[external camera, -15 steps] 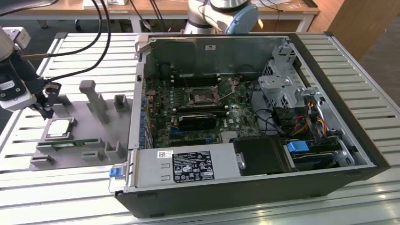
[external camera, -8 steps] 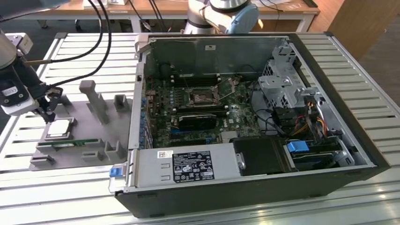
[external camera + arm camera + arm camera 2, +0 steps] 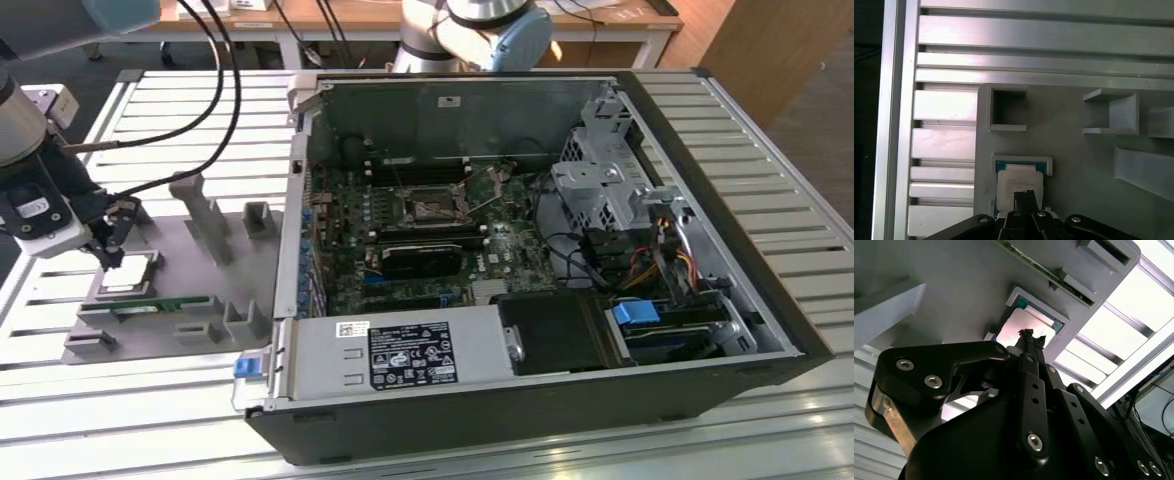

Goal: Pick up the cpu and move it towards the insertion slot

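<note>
Flat silvery-white square cpu (image 3: 1016, 181)

One cpu (image 3: 1011, 180), one memory stick (image 3: 158, 304), one grey tray (image 3: 163, 245), one insertion slot (image 3: 430, 208).

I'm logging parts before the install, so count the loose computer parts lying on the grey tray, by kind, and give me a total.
cpu: 1
memory stick: 1
Total: 2
</note>
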Tool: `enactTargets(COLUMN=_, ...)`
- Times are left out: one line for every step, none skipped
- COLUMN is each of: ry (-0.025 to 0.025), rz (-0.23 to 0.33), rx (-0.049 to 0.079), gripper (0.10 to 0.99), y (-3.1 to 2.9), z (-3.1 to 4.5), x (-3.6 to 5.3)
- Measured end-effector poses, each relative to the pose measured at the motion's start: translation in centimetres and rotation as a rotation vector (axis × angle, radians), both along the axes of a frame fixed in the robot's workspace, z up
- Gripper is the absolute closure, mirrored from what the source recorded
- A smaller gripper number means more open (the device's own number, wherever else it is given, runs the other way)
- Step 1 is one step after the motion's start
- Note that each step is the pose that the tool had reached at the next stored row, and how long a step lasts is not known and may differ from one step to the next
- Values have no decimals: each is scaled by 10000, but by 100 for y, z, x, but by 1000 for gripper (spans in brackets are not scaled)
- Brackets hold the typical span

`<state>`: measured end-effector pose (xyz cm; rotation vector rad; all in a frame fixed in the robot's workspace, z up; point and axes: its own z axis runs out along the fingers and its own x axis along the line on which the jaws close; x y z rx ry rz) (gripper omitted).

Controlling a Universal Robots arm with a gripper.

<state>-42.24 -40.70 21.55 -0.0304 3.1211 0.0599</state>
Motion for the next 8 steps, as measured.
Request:
enactTargets(ry=0, rz=0, rx=0, gripper=984, y=0, z=-18, x=0)
enactTargets(ry=1, rz=0, rx=0, gripper=984, y=-1, z=-36, x=0)
enactTargets(ry=0, rz=0, rx=0, gripper=984, y=-1, z=-54, x=0)
enactTargets(ry=0, rz=0, rx=0, gripper=984, y=-2, z=-74, x=0)
enactTargets(ry=-1, rz=0, rx=0, gripper=984, y=-2, z=-92, x=0)
enactTargets(ry=0, rz=0, rx=0, gripper=984, y=-2, z=-109, x=0)
enactTargets(ry=0, rz=1, rx=-1, gripper=984, y=-2, z=-127, x=0)
enactTargets(ry=0, rz=1, rx=0, gripper=984, y=-2, z=-146, x=-1)
